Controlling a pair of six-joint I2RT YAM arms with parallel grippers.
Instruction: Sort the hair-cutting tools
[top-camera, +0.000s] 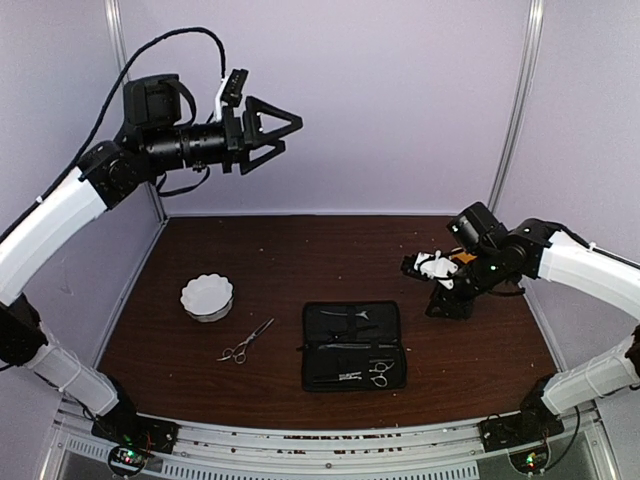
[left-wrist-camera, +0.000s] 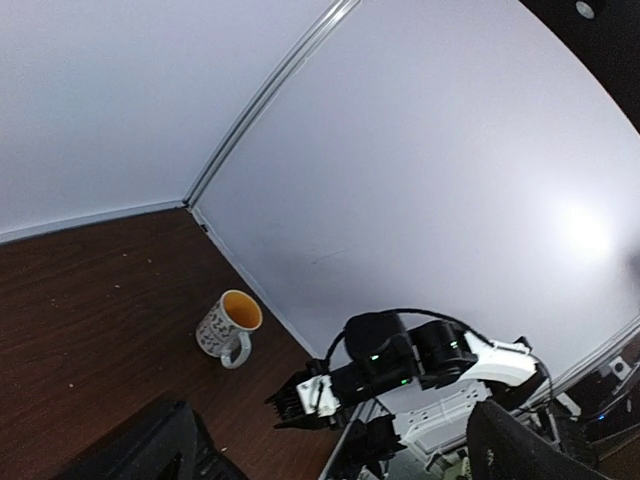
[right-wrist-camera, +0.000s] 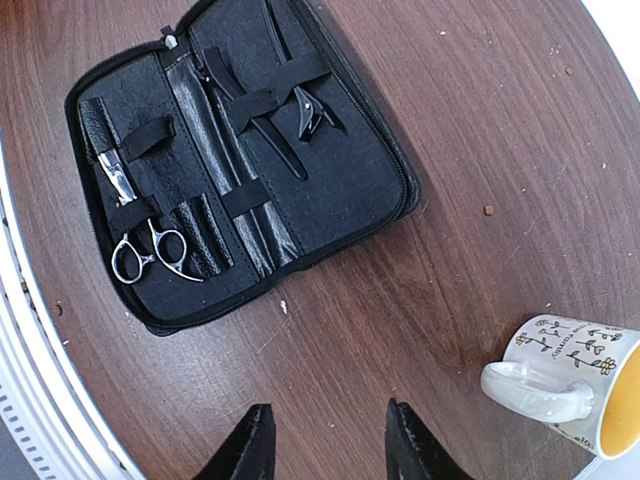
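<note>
hair-cutting tools: four counted.

scissors, two: thin, silver, ring handles. the loose scissors (top-camera: 246, 342) lie flat on the worktop (top-camera: 300, 250) between the bowl (top-camera: 207, 297) and the case (top-camera: 325, 345), toward the near edge, touching neither. the cased scissors (right-wrist-camera: 145, 245) sit under elastic straps in the case's near half, rings toward its right end.

black pieces, two: narrow, probably clips, though the shine is faint. the long black piece (right-wrist-camera: 280, 150) and the short black piece (right-wrist-camera: 305, 105) are strapped side by side in the case's far half.

other items: one black zip case, open flat by the middle of the near edge; one white fluted bowl toward the left edge; one printed mug (right-wrist-camera: 570, 385), orange inside, toward the right edge.

views: only the top view shows the bowl and the loose scissors. only the right wrist view shows the straps and black pieces clearly. the left wrist view shows the mug and my right arm, no tools.

my left gripper (top-camera: 280, 128): high above the worktop's left side, jaws spread wide, empty.

my right gripper (right-wrist-camera: 330, 445): over the worktop to the right of the case, fingers parted, gripping nothing.
</note>
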